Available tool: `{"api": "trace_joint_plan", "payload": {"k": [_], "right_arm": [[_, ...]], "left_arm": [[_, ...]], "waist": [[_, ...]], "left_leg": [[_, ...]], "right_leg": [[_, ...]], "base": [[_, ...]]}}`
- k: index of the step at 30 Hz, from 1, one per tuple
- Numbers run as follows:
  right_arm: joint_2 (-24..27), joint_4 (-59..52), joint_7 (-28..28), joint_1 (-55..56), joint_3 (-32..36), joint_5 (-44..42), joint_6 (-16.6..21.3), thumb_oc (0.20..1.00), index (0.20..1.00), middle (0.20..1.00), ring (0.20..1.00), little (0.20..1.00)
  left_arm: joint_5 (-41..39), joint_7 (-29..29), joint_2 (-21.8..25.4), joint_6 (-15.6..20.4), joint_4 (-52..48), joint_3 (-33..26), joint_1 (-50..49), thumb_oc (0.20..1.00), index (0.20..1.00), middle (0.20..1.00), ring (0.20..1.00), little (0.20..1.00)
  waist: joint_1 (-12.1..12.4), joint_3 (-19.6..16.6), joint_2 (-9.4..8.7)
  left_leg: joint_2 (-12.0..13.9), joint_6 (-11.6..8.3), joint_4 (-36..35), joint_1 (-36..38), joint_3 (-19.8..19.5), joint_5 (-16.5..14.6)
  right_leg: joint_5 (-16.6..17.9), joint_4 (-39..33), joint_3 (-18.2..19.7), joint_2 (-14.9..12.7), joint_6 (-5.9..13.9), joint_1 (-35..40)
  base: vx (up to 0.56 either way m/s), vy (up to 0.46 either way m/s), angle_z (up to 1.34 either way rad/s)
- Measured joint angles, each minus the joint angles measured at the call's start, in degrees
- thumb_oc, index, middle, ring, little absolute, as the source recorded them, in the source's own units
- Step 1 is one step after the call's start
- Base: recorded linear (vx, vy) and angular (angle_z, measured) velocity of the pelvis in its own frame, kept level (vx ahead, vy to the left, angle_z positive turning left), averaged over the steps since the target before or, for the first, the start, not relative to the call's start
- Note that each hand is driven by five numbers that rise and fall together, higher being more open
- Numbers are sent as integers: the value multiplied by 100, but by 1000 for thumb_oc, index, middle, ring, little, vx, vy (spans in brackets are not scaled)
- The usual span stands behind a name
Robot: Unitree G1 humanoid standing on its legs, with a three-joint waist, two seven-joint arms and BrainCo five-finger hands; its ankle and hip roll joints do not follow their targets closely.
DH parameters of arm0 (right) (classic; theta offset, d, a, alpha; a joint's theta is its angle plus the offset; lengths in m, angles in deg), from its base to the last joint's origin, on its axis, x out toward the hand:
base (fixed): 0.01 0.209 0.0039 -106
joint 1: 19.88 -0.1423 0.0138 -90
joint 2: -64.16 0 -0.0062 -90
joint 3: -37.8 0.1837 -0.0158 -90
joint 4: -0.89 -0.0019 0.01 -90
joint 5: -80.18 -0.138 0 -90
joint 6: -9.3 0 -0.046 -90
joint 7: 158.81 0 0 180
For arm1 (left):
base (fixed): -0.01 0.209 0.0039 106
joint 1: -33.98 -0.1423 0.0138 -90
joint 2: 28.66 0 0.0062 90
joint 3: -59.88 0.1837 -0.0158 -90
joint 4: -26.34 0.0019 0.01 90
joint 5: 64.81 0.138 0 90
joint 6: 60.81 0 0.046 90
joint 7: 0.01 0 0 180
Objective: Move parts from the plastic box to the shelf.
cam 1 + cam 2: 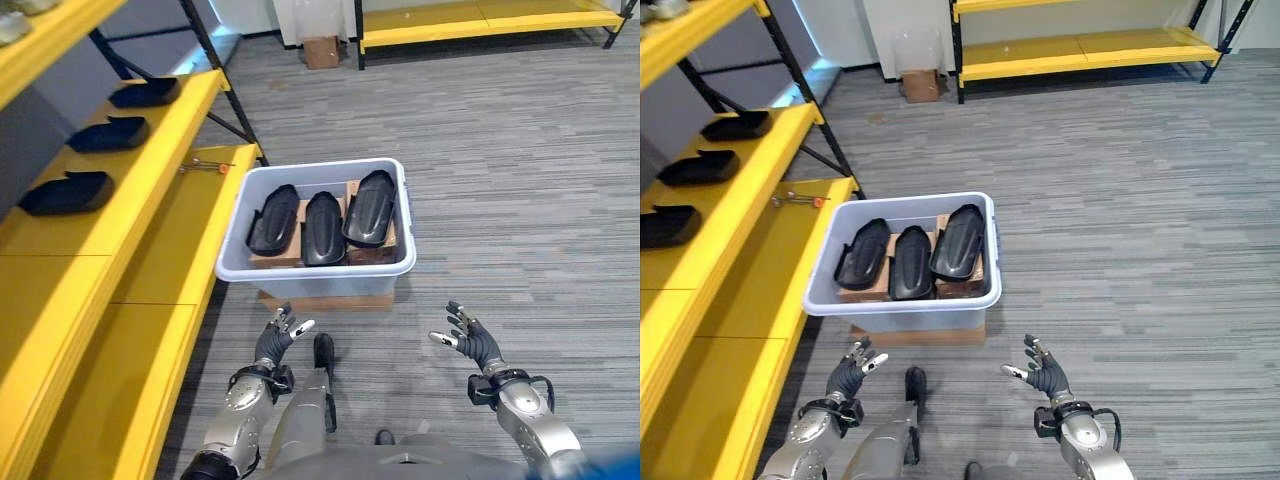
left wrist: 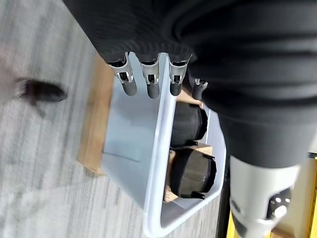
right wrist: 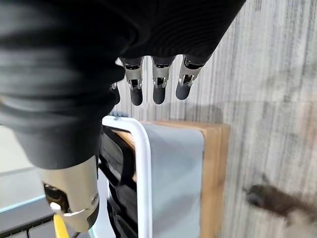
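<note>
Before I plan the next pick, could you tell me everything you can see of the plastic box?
The plastic box is a pale grey, rectangular tub with a rounded rim, open-topped and upright. It rests on a flat wooden board on the carpet, beside the yellow shelf. Inside, three black parts lie side by side on brown blocks. Neither hand touches it.

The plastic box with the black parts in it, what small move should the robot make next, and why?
Probably bring both hands forward over the plastic box. The left hand and right hand are open and empty short of its near wall, and three black parts wait inside while the shelf has room.
</note>
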Motion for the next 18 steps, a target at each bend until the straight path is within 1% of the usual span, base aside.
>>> {"api": "trace_joint_plan", "payload": {"k": [1, 2, 3, 4, 5, 6, 7, 8, 9, 10, 11, 13, 18], "right_arm": [[-136, 8, -38, -43, -46, 2, 17, 1000, 1000, 1000, 1000, 1000], [-228, -43, -29, -52, -48, -6, 11, 1000, 1000, 1000, 1000, 1000], [-207, -109, -56, -162, -45, -5, 7, 1000, 1000, 1000, 1000, 1000], [-229, -135, -33, -268, -37, -6, 0, 1000, 1000, 1000, 1000, 1000], [-256, -54, -35, -330, -79, -8, -28, 1000, 1000, 1000, 1000, 1000], [-262, -46, -41, -313, -98, -8, -55, 1000, 1000, 1000, 1000, 1000], [-252, -50, -53, -282, -88, -9, -55, 1000, 1000, 1000, 1000, 1000], [-244, -41, -48, -245, -50, -13, -55, 1000, 1000, 1000, 1000, 1000], [-232, -41, -55, -245, -48, -14, -59, 1000, 1000, 1000, 1000, 1000], [-190, -137, -87, -339, -44, -13, -56, 1000, 1000, 1000, 1000, 1000], [-199, -112, -80, -400, -11, -13, -37, 1000, 1000, 1000, 1000, 1000], [-195, -116, -87, -329, -15, -13, -66, 1000, 1000, 1000, 1000, 1000], [-198, -150, -110, -427, 2, -6, -65, 1000, 1000, 1000, 1000, 1000]], "left_arm": [[-3, -5, 38, 20, 25, -21, -49, 1000, 1000, 1000, 1000, 1000], [-6, -46, 102, -7, 108, -74, 54, 1000, 1000, 1000, 1000, 1000], [-6, -109, 21, 3, 135, -187, 139, 1000, 1000, 1000, 1000, 1000], [-9, -127, 41, 17, 120, -196, 450, 1000, 1000, 1000, 1000, 1000], [-11, -143, 47, 17, 111, -200, 538, 1000, 1000, 1000, 1000, 1000], [-11, -149, 49, 17, 110, -198, 529, 1000, 1000, 1000, 1000, 1000], [-11, -148, 53, 16, 111, -197, 482, 1000, 1000, 1000, 1000, 1000], [-11, -160, 71, 24, 111, -193, 443, 1000, 1000, 1000, 1000, 1000], [-11, -181, 71, 23, 127, -195, 510, 1000, 1000, 1000, 1000, 1000], [-12, -215, 66, 21, 136, -258, 447, 1000, 1000, 1000, 1000, 1000], [-12, -211, 115, -7, 134, -236, 480, 1000, 1000, 1000, 1000, 1000], [-11, -207, 132, 6, 100, -245, 454, 1000, 1000, 1000, 1000, 1000], [-7, -205, 171, 3, 78, -245, 255, 1000, 1000, 1000, 1000, 1000]], "waist": [[-18, -43, 70], [-130, -139, -135], [-161, -179, -212], [-171, -162, -313], [-154, -90, -363], [-136, -69, -395], [-155, -73, -395], [-158, -113, -419], [-163, -72, -327], [-64, -79, -350], [-64, -111, -399], [12, -99, -426], [18, -102, -468]], "left_leg": [[121, -7, -309, 441, -2, -51], [2, -28, -414, 479, -1, -13], [-44, -169, -494, 457, 89, 43], [-79, -211, -398, 297, 122, 19], [-72, -221, -278, 286, 203, 10], [-76, -226, -275, 402, 265, -42], [-67, -283, -283, 524, 264, -147], [-33, -296, -320, 670, 247, -209], [124, -290, -334, 672, 219, -209], [113, -301, -303, 621, 101, -216], [42, -463, -320, 565, 96, -288], [95, -490, -322, 645, 104, -288], [67, -570, -495, 726, 100, -339]], "right_leg": [[-511, 501, -42, -62, -74, -132], [-856, 707, 68, -405, -7, -305], [-931, 741, 110, -795, 160, -493], [-818, -209, 62, -982, 179, -230], [-525, -654, 56, -967, 12, 28], [-387, -794, 32, -985, 66, 207], [-338, -794, -18, -980, 150, 342], [-296, -558, -13, -949, 269, 342], [-299, -22, 22, -869, 480, 42], [-352, -810, 45, -1297, 481, -76], [399, -1684, -170, -1541, 472, 104], [411, -1694, -214, -1493, 468, 252], [411, -1651, -218, -1487, 467, 259]], "base": [[239, 176, -48], [194, 171, -46], [220, 208, -24], [200, 185, -37], [193, 164, -28], [121, 98, -16], [136, 110, 5], [136, 111, 12], [139, 118, -9], [102, 98, -5], [84, 90, 9], [56, 75, 34], [46, 73, 10]]}}
